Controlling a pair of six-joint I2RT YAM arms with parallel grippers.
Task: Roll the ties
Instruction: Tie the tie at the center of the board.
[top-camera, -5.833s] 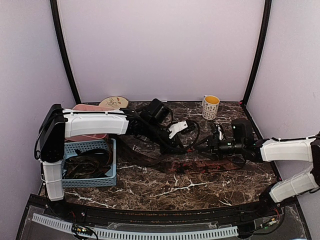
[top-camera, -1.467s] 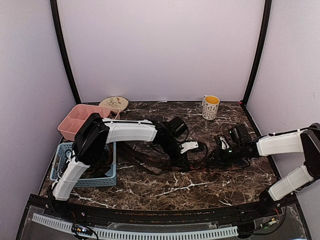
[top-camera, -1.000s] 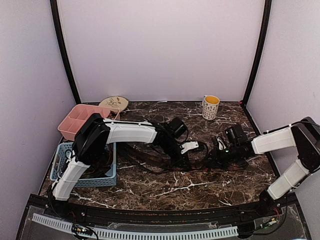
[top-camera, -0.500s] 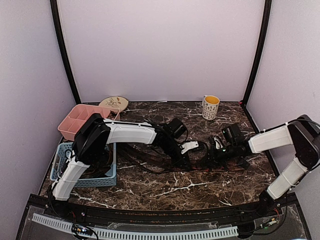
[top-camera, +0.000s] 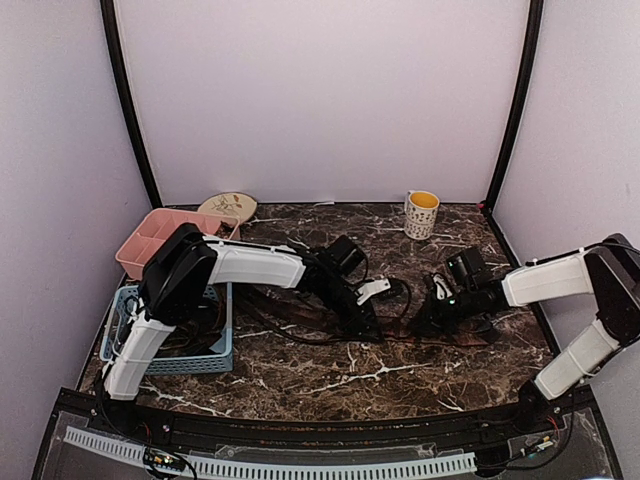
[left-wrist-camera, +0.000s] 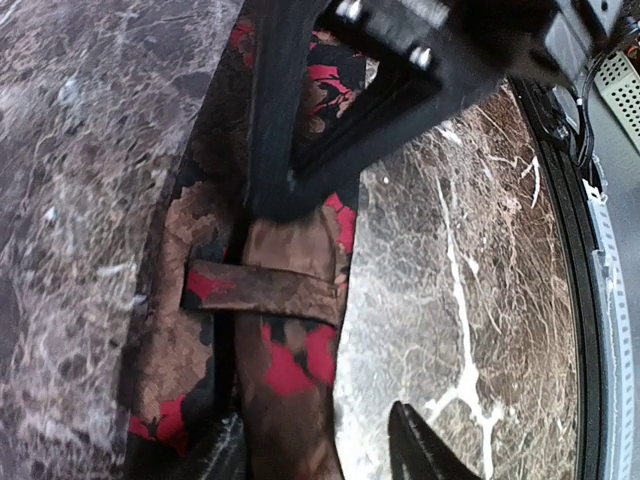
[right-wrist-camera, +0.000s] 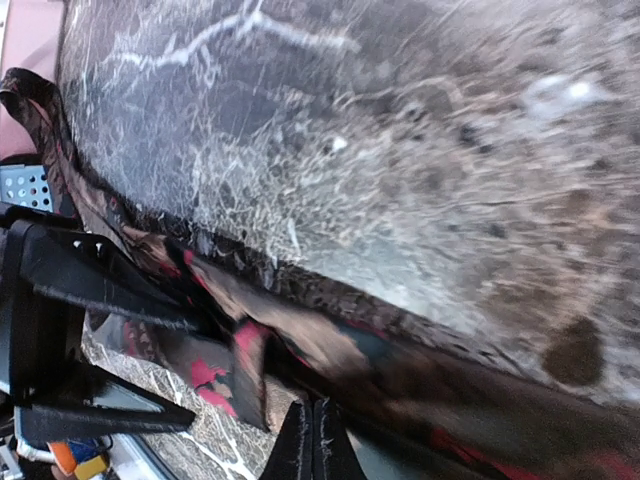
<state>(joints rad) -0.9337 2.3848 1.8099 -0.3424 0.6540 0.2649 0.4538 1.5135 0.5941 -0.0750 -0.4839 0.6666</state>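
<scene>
Tie: the long narrow tie of red, brown and black patterned fabric (left-wrist-camera: 285, 370) lies flat on the dark brown marble desk (top-camera: 330, 375), about in the middle, and its length runs from the left side toward the right edge.
Left gripper: the left gripper (left-wrist-camera: 317, 412) has its 2 fingers apart, 1 at each side of the tie. The fabric passes between them and is not clamped.
Right gripper: the right gripper (right-wrist-camera: 309, 412) has its 2 fingers together. The tip rests on the tie, near the left gripper. I cannot tell if fabric is pinched.
Band: a narrow fabric band (left-wrist-camera: 262, 288) crosses the tie, between the 2 grippers.
Left edge: a light blue plastic basket (top-camera: 222, 345) holds other dark ties (top-camera: 170, 330).
Far edge: a white mug with yellow inside (top-camera: 421, 213) stands near the right corner.
</scene>
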